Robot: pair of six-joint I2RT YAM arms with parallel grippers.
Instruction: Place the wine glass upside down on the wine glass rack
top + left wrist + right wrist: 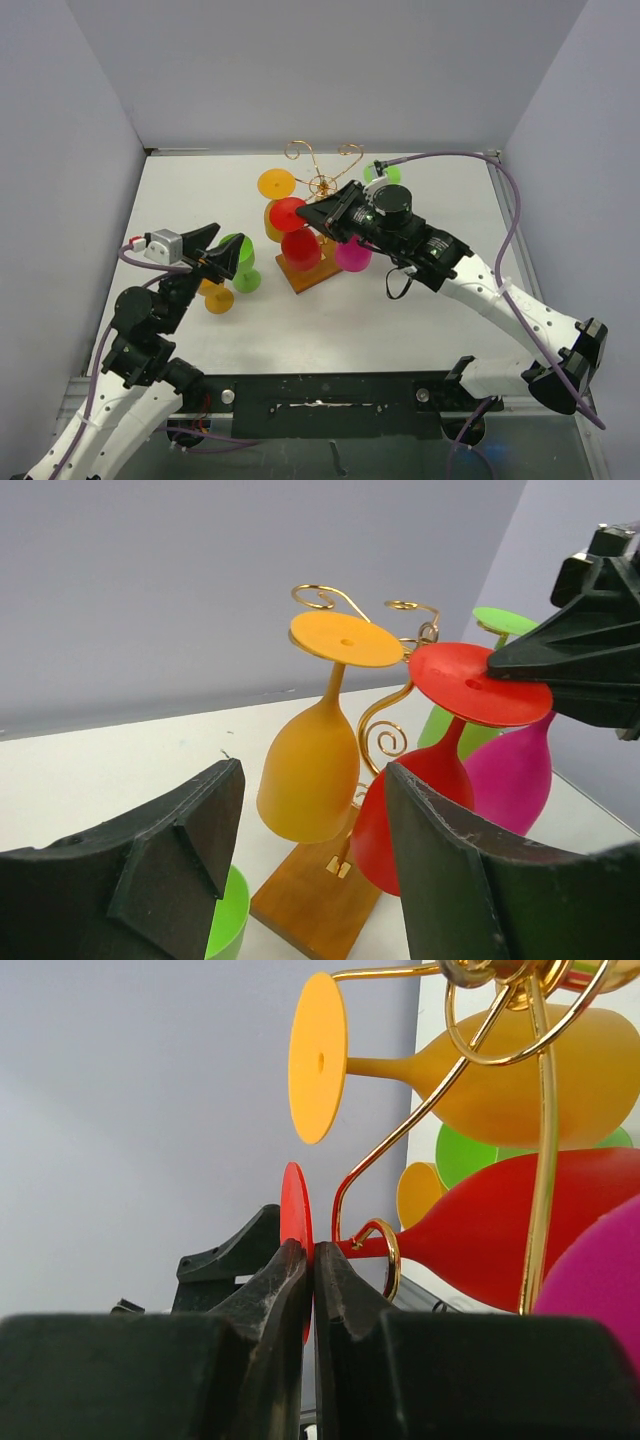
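Red wine glass point(300, 248) hangs upside down on the wine glass rack point(322, 185), its stem through a gold loop, between an orange glass point(310, 770) and a pink glass point(352, 257). The right gripper point(312, 1260) is clamped on the rim of its foot. The left gripper point(222, 255), jaws apart, sits by a green glass point(243, 272).

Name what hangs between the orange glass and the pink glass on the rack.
The red wine glass, upside down on the rack, hangs between the orange glass and the pink glass; the left wrist view shows it.
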